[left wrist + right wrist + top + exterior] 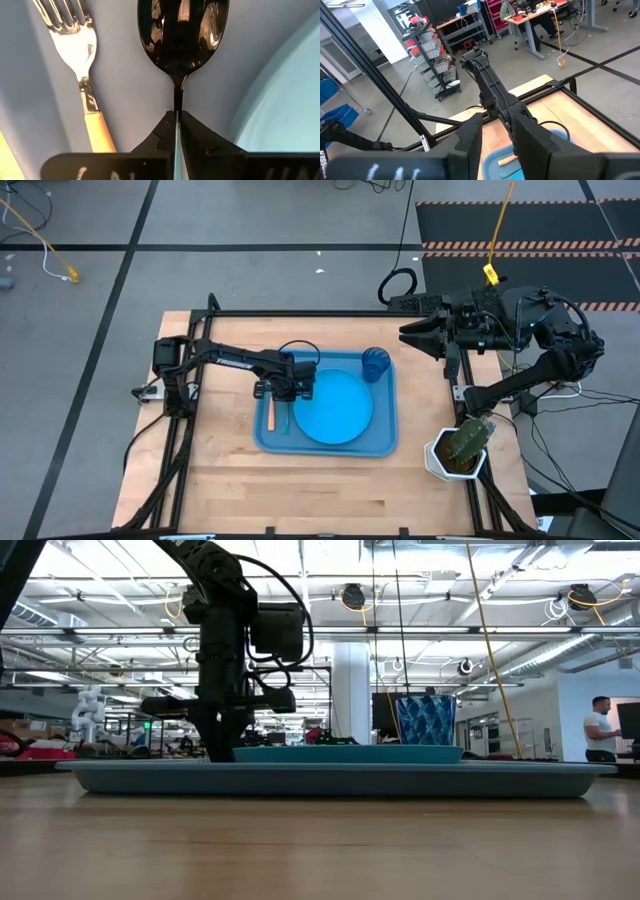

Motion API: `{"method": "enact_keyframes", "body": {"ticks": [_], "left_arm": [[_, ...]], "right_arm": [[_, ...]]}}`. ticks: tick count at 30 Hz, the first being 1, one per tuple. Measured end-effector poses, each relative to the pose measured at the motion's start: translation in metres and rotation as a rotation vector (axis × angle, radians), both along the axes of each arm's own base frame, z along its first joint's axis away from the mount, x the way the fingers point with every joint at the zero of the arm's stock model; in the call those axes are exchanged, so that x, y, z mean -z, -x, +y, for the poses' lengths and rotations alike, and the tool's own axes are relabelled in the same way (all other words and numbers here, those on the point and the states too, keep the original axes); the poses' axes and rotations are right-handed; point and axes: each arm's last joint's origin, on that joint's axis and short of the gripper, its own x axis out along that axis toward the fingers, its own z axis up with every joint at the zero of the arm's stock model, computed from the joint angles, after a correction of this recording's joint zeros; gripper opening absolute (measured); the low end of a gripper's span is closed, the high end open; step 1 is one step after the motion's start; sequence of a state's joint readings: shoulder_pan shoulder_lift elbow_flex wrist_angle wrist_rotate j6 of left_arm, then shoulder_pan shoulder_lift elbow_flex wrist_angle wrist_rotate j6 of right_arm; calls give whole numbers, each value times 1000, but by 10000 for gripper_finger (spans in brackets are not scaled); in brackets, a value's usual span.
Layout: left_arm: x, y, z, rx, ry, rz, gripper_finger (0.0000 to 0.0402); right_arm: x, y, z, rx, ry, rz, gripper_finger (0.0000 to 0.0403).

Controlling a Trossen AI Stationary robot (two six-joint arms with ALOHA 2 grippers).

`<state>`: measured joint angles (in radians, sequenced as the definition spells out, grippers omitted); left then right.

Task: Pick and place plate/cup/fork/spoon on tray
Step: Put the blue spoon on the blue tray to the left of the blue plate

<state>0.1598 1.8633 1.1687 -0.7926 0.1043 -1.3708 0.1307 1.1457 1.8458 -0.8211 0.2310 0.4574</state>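
The blue tray (pixel 385 442) lies mid-table. On it the round blue plate (pixel 335 408) lies flat and the dark blue cup (pixel 376 364) stands upright in the far right corner. The orange-handled fork (pixel 80 50) lies on the tray's left strip. Beside it is the spoon (pixel 182 35), with my left gripper (pixel 177 125) shut on it, down over that strip (pixel 284 392). My right gripper (pixel 497 140) is open and empty high over the table's far right part (pixel 405 335). My left gripper pinches the spoon's slim handle (pixel 177 112) between its two fingers, just behind the bowl's neck. The fingers come from above, pointing down, one on each side of the handle. The spoon is level, bowl up, low over the tray's floor; whether it rests there I cannot tell.
A white pot with a cactus (pixel 462 448) stands at the table's right edge, near the front. Black frame rails (pixel 300 313) run along the table's far and side edges. A person (pixel 600 730) stands far back in the room.
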Motion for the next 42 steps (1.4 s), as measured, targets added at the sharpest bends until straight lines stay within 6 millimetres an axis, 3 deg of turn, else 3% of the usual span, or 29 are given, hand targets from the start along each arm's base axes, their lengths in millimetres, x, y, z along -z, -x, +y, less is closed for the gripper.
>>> {"method": "enact_keyframes", "body": {"ticks": [16,25,33,42], "left_arm": [[0,3,14,-17,-18,3,10],[0,4,14,-21,-7,10,23],[0,4,14,-12,11,12,11],[0,4,13,-11,26,8,43]], "right_arm": [[-1,2,0,-1,1,-5,98],[-1,2,0,-6,26,-3,98],[-1,2,0,-10,47,-1,98],[-1,2,0,-12,56,0,98]]}}
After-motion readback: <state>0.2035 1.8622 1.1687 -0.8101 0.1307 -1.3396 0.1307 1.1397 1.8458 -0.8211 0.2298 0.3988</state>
